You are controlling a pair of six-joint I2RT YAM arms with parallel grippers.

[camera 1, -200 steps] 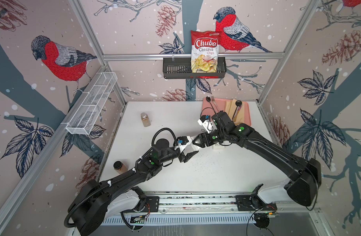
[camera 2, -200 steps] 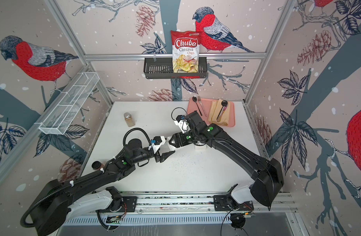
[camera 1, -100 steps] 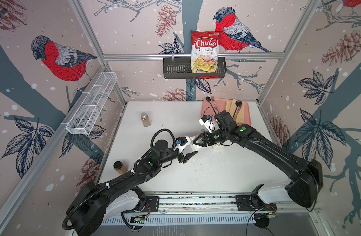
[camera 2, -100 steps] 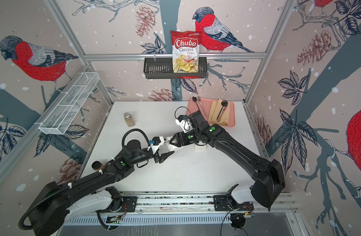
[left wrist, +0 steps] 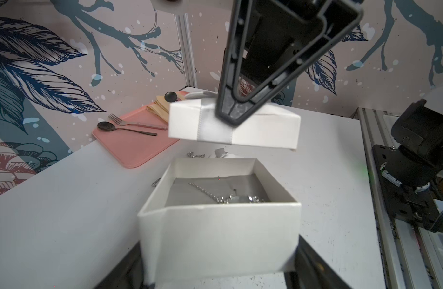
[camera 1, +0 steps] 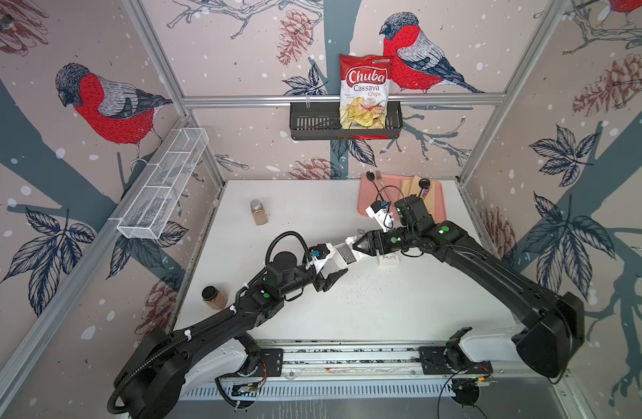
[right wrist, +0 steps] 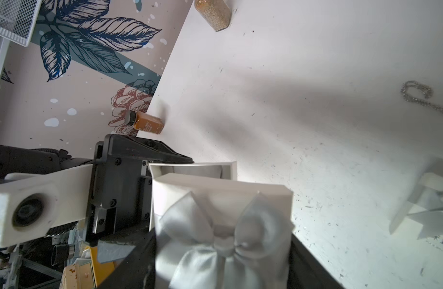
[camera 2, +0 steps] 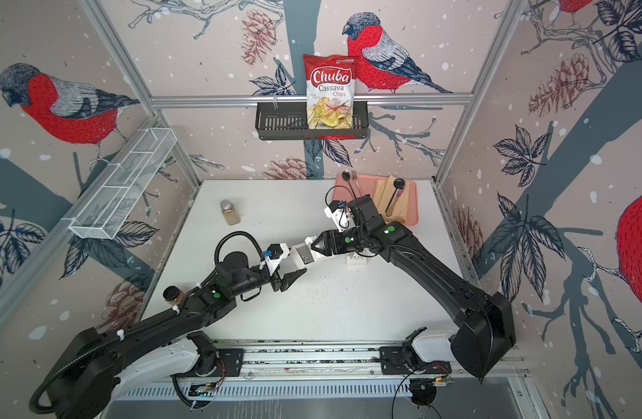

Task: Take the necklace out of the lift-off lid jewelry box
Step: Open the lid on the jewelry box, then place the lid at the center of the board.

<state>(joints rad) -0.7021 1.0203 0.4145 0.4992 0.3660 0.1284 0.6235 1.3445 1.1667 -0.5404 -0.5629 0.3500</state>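
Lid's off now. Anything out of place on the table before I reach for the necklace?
Yes. A loose silver chain lies on the table outside the open box, although a necklace rests inside it. Dark specks are scattered across the table too. The lid above it looks intact.

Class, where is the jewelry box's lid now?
In the left wrist view, the lid hangs clear of the open box, held by the right claw, mid-table.

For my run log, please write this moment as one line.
left gripper: holds box base | right gripper: holds lid, lifted off | necklace: inside box base
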